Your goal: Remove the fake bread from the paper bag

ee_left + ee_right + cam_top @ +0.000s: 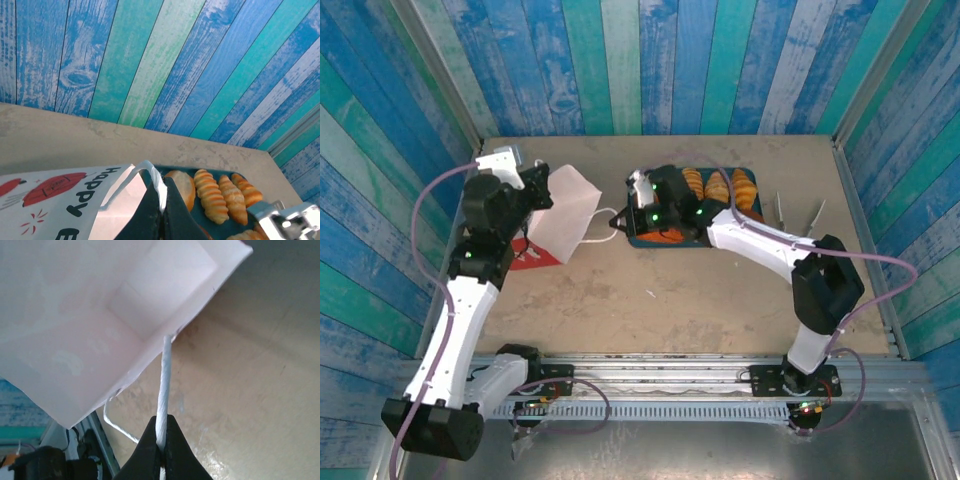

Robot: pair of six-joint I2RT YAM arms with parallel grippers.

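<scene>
Top external view gives me the paper bag [568, 212] tipped on its side over the left of the worktop [700, 300], its mouth turned toward the dark tray [634, 232] just beside it. The fake bread [720, 187] lies in that tray, with ridged croissants side by side along its far half. Left jaws are closed on a white cord handle of the bag. Right jaws are pinched shut on the bag's taut white cord handle [163, 375]. From the right wrist I see inside the bag: pale paper walls and a folded bottom.
</scene>
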